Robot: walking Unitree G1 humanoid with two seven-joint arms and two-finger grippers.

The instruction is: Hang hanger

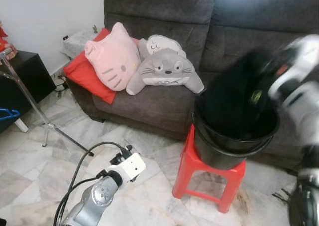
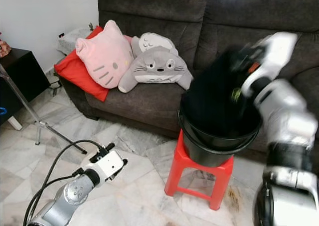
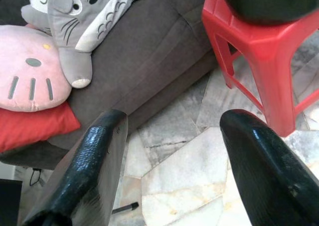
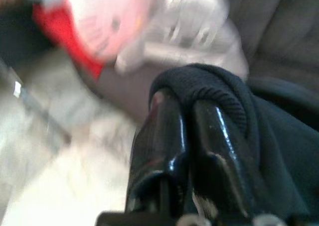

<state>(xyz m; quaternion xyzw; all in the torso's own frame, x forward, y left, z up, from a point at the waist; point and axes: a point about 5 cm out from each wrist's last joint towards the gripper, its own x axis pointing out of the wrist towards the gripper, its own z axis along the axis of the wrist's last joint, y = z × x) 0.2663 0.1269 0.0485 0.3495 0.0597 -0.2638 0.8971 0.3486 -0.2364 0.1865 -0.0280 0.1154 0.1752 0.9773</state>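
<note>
**newbie_g1:** Ok so the right gripper has its 2 black fingers pressed together on a fold of dark knit garment, lifting it out of the black bucket that sits on the red plastic stool. Task says "hang hanger" though. Where is the hanger?

**rack_rat:** It's the blue one at the left edge, by the metal stand; the head views are blurred around the right arm. Closest thing to a hanging spot is the metal stand off to the robot's left, by the black cabinet. There's a bit of blue next to it, that's the hanger.

**newbie_g1:** So how do I do this lift well?

**rack_rat:** My take: pull straight up until the hem clears the bucket rim, otherwise the drag could tip the bucket off the stool. That pinch is only on a rolled edge, so go slow or it may slip.

**newbie_g1:** And the left gripper?

**rack_rat:** Fingers spread wide, nothing in them, hovering low over the marble floor in front of the grey sofa. I'd bring it up to take the hanging end once the cloth is free. Keep clear of the pink cat pillow and grey Totoro plush.
</note>
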